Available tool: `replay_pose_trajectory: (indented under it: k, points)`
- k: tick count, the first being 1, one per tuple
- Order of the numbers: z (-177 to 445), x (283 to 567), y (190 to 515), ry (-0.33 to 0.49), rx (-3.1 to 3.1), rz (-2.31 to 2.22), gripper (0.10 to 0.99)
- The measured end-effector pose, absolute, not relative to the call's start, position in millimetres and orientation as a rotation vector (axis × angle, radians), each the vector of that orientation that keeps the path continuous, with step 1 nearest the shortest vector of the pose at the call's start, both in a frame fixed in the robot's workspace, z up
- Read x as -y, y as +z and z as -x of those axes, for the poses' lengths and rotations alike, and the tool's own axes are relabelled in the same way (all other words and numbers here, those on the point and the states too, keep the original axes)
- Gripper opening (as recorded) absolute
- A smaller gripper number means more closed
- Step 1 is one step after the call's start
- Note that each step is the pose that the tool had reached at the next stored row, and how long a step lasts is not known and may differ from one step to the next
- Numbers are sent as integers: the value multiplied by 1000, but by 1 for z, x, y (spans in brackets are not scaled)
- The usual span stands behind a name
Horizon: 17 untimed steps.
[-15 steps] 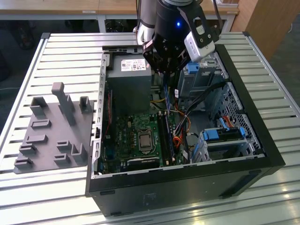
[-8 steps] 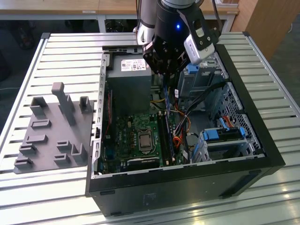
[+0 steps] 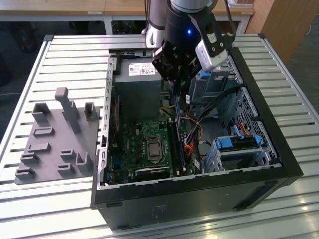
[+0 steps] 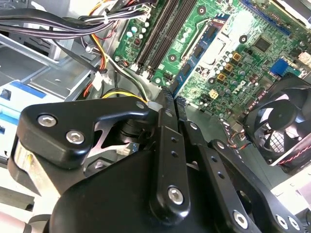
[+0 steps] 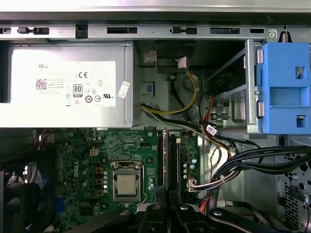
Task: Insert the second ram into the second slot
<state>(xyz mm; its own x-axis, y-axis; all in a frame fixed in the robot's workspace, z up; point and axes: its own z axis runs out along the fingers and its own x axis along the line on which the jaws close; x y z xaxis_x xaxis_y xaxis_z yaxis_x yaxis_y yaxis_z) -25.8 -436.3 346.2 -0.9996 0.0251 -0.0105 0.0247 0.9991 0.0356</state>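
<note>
In the second wrist view my gripper point(image 4: 167, 97) is shut on one end of the second ram point(image 4: 194, 60), a thin blue circuit-board stick that reaches out from the fingertips over the green motherboard point(image 4: 243, 29). The long black memory slots point(image 4: 158, 34) run beside it, a little apart from the stick. From the exterior view, the gripper point(image 3: 175, 89) hangs inside the open computer case point(image 3: 269, 149), above the far end of the slots point(image 3: 177, 149). In the first wrist view the fingertips point(image 5: 155, 211) line up with the slots point(image 5: 170, 160); whether the stick touches a slot I cannot tell.
A grey power supply point(image 5: 63, 85) sits behind the motherboard, with the processor socket point(image 5: 126, 187) beside the slots. Bundled cables point(image 5: 243, 165) and a blue drive bracket point(image 5: 284, 87) crowd the other side. A fan point(image 4: 282, 121) is nearby. A grey fixture plate point(image 3: 55, 139) lies at the exterior view's left.
</note>
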Motion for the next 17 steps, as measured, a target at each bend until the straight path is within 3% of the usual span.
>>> replay_pose_trajectory:
  k: [17]
  points:
    - [26,443,341,56,-3131,-39,137]
